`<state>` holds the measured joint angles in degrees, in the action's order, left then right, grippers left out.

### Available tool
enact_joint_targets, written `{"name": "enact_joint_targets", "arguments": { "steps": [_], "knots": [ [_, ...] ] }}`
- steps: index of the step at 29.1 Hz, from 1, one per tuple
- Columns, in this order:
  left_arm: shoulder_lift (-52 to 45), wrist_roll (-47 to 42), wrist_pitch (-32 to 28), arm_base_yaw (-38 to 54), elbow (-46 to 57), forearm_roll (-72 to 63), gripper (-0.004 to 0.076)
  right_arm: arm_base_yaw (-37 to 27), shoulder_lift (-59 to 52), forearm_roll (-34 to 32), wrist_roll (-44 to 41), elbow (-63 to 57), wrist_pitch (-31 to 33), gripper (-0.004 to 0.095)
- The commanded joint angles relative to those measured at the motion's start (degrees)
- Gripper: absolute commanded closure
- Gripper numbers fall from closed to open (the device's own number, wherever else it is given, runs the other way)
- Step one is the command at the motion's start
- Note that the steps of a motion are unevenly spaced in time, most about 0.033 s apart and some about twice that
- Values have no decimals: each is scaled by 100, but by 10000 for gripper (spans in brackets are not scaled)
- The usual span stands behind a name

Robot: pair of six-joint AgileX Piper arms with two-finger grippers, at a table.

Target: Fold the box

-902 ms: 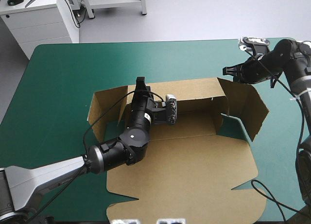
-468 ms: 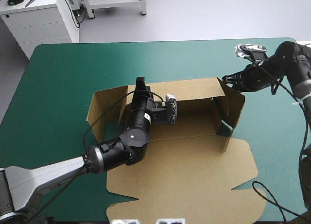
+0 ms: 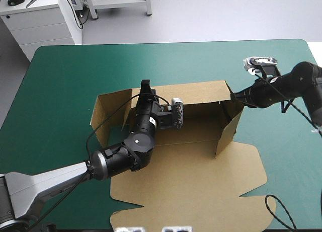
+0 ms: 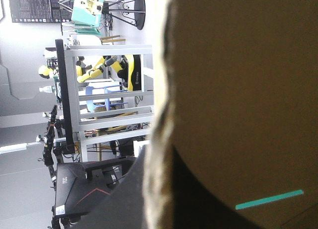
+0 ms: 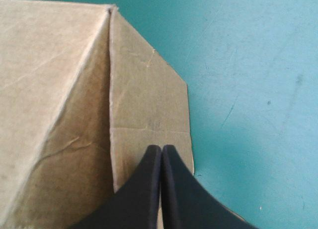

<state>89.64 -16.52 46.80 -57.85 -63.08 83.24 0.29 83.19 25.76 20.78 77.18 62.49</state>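
The brown box lies mid-table with its lid panel flat toward the near edge. Its back wall and left wall stand raised. My left gripper reaches from inside the box to the back wall's top edge. In the left wrist view the board fills the space ahead, and its edge runs between the nearly closed fingers. My right gripper is shut, its tip pressed on the outside of the right wall, which swings inward. In the right wrist view the shut fingers touch that flap.
The teal-green cover shows left, right and behind the box, widest toward the far and left edges. The right arm stretches in from the table's right edge, above the cover beside the flap.
My right gripper has moved toward the near edge along the box's right side, swinging the right wall from splayed outward to upright and turned inward. The left arm has stayed still.
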Motion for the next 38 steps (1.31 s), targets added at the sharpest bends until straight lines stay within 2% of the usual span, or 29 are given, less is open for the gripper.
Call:
{"name": "enact_joint_targets", "arguments": {
  "steps": [1,6,12,16,21,24,30,33,37,38],
  "knots": [
    [-272,-58,135,0,-138,268,731,24,-586,498,700,-507,-824,926],
    [-272,-58,126,0,-138,257,731,24,-1226,1243,1784,-1555,-1866,926],
    [-272,-58,41,0,-138,247,731,24,-1950,2780,3596,-2727,-2858,926],
    [-272,-58,41,0,-138,196,731,24,-2201,3563,4584,-3314,-3126,926],
    [-272,395,18,0,-138,-273,731,24,-2246,3603,4768,-3503,-3100,925],
    [-272,532,40,0,-138,-426,731,24,-2246,3548,4851,-3518,-2964,884],
    [-272,571,75,0,-138,-468,731,24,-2246,3300,4851,-3518,-2513,646],
    [-272,571,75,0,-138,-468,731,24,-2246,3130,4864,-3518,-2366,588],
    [-272,571,65,0,-138,-487,731,24,-2246,3036,4927,-3575,-2409,510],
    [-272,692,44,0,-138,-547,731,24,-2219,3103,5050,-3636,-2552,435]
  ]
}}
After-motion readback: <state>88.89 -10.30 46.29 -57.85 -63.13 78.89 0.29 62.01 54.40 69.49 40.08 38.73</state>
